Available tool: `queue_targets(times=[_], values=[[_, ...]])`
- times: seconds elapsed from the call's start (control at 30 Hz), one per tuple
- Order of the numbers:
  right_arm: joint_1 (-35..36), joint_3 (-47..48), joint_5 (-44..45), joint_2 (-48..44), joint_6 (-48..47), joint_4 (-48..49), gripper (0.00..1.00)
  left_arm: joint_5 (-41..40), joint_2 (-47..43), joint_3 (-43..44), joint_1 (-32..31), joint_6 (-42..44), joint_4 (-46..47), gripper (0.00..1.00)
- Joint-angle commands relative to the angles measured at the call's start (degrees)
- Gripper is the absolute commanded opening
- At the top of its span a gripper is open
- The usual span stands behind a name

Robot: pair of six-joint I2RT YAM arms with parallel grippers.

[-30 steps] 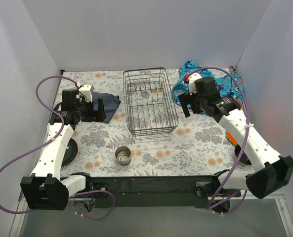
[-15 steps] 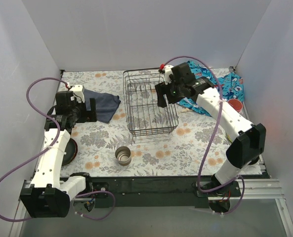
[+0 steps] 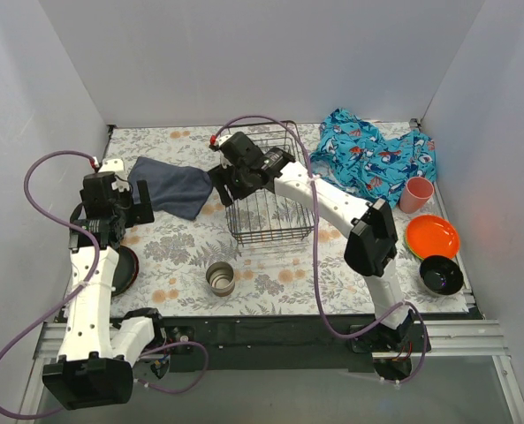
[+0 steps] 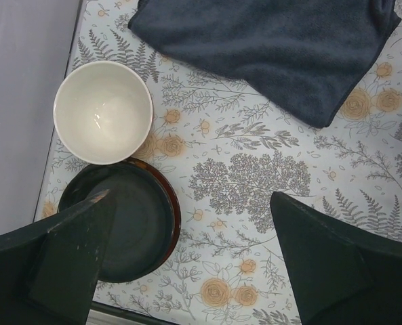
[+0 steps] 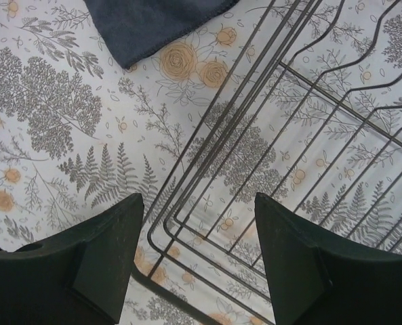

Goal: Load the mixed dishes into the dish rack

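Zero dishes loaded; dish rack (image 3: 275, 228) empty.
Both left gripper (image 4: 190, 203) and right gripper (image 5: 197, 203) gape empty; metallic cup (image 3: 220, 277), pink cup (image 3: 415, 194), orange plate (image 3: 432, 236), cream bowl (image 4: 103, 112) wait outside it.

You are seeing the black wire dish rack (image 3: 270, 225) sitting in the middle. The dark navy cloth (image 3: 169, 185) is lying to its left, the blue patterned cloth (image 3: 372, 159) behind and right, the round metallic cup (image 3: 220, 277) in front. The pink cup (image 3: 415, 194), round orange plate (image 3: 431, 236) and dark bowl (image 3: 441, 274) are sitting along the right side, back to front.
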Motion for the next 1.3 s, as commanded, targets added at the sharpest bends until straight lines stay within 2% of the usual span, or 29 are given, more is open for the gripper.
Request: queue_targets(times=[0.0,0.27,0.37,0.4,0.63,0.87,0.97,1.0,1.13,1.27], values=[[1.0,5.3,4.9,4.1,2.8,0.2,0.74,-0.3,-2.8,-2.4,0.2,2.0,-2.3,0.98],[1.6,7.7,4.5,8.8,3.0,0.2,0.69,-0.1,-3.5,-3.8,0.9,2.5,-3.0,0.98],[1.6,7.5,5.0,9.3,2.6,0.0,0.64,0.2,-3.3,-3.8,1.1,2.5,-2.7,0.98],[1.6,7.3,5.2,9.3,2.3,0.0,0.59,0.3,-3.2,-3.9,1.2,2.6,-2.5,0.98],[1.6,3.2,5.0,6.8,0.5,0.0,0.37,1.6,-2.6,-4.5,1.2,3.2,-0.5,0.98],[1.6,0.6,5.7,4.4,-0.4,0.2,0.36,3.9,-1.0,-3.5,1.2,2.5,0.9,0.98],[1.6,2.0,6.3,5.3,-0.1,0.4,0.20,5.5,-0.8,-3.0,1.1,2.4,0.8,0.98],[1.6,2.6,7.2,5.6,0.0,0.4,0.02,5.8,-0.8,-2.9,1.1,2.4,0.6,0.98],[1.6,6.1,10.0,7.6,2.7,-0.1,0.01,6.3,-0.5,-2.8,1.2,2.4,0.4,0.98],[1.6,9.9,17.7,9.3,10.5,-2.3,0.01,6.8,0.1,-2.6,1.1,2.5,0.1,0.98]])
